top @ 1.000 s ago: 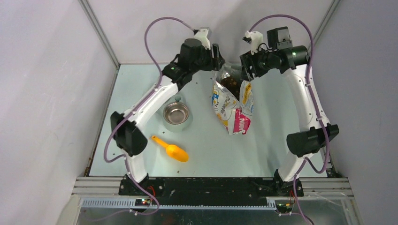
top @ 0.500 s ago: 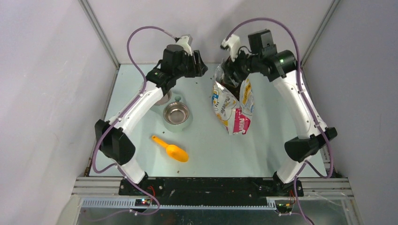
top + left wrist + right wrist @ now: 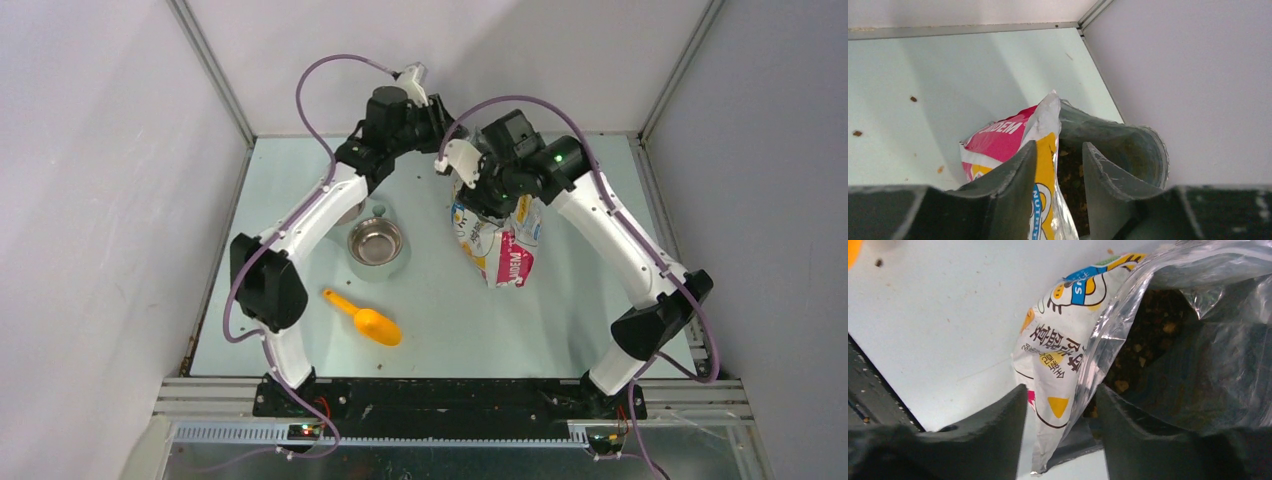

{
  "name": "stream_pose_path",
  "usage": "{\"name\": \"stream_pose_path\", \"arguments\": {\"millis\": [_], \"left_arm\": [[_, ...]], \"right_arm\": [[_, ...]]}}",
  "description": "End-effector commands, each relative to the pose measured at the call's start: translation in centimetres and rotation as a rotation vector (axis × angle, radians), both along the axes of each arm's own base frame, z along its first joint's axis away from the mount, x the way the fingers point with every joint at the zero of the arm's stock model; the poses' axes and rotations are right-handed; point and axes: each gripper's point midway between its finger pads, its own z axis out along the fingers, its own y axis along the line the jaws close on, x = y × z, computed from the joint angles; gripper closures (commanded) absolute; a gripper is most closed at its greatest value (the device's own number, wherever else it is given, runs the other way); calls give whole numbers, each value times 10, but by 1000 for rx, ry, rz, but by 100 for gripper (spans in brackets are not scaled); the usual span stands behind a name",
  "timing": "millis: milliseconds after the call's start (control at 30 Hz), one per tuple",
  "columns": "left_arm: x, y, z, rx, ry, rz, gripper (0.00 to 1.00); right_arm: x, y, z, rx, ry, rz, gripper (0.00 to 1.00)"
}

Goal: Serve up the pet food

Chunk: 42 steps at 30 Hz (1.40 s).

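Note:
The printed pet food bag [image 3: 503, 250] lies at the back middle of the table, its open mouth under the right wrist. The pet food, brown kibble, shows inside the bag in the left wrist view [image 3: 1071, 175] and in the right wrist view [image 3: 1153, 335]. My left gripper [image 3: 446, 128] is open at the bag's far end; in its own view the left gripper [image 3: 1058, 157] straddles the bag's rim [image 3: 1048, 130]. My right gripper [image 3: 480, 195] is open over the mouth; in its own view the right gripper [image 3: 1062, 405] straddles the bag's other wall [image 3: 1068, 355]. An orange scoop [image 3: 366, 318] lies empty at the front left.
A steel bowl [image 3: 376, 243] stands left of the bag, and a second bowl [image 3: 350, 212] is partly hidden under my left arm. Stray kibble bits [image 3: 857, 133] lie on the table. The side walls [image 3: 215, 95] close in the back corners.
My right gripper swung left and down from the back right onto the bag's mouth. My left gripper drew back left, then returned to the bag's far end.

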Motion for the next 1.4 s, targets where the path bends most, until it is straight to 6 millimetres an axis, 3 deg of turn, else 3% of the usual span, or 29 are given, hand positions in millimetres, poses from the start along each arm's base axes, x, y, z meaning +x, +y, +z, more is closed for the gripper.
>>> {"name": "stream_pose_path", "arguments": {"millis": [0,167,333,433,467,533,700,867,933,967,1033,1167,1267,1333,1367], "left_arm": [[-3,-26,29,-81,-48,-41,59],[3,-32,24,-49,-39,21,77],[12,-24,29,-42,-43,83,94],[20,-14,36,-43,-58,119,99],[24,-9,40,-42,-67,133,100],[28,-5,40,-38,-71,141,100],[27,-3,34,-38,-53,137,100],[26,1,35,-50,-43,134,100],[26,6,38,-59,-40,140,100],[28,10,39,-63,-40,142,100],[30,20,48,-66,-59,149,100],[38,59,67,-36,-111,214,98],[46,90,65,-26,-107,267,98],[46,101,65,-21,-106,278,98],[44,104,67,-16,-111,277,98]], "right_arm": [[16,-9,-2,-109,-105,-29,51],[26,-13,4,-152,-184,-80,71],[24,-24,5,-196,-216,-84,100],[20,-25,10,-166,-227,-86,97],[19,-22,16,-135,-239,-84,82],[16,-19,18,-110,-239,-78,64],[23,-17,-7,-188,-202,-77,52],[38,-12,-17,-219,-221,-96,63],[44,-11,-15,-223,-239,-102,73],[45,-11,-15,-227,-241,-104,84],[43,-11,-6,-207,-245,-98,99],[22,-9,40,23,-211,-79,100],[-10,-12,78,339,-100,14,100],[-23,-18,93,490,-64,27,100],[-34,-18,88,528,-29,48,100]]}}
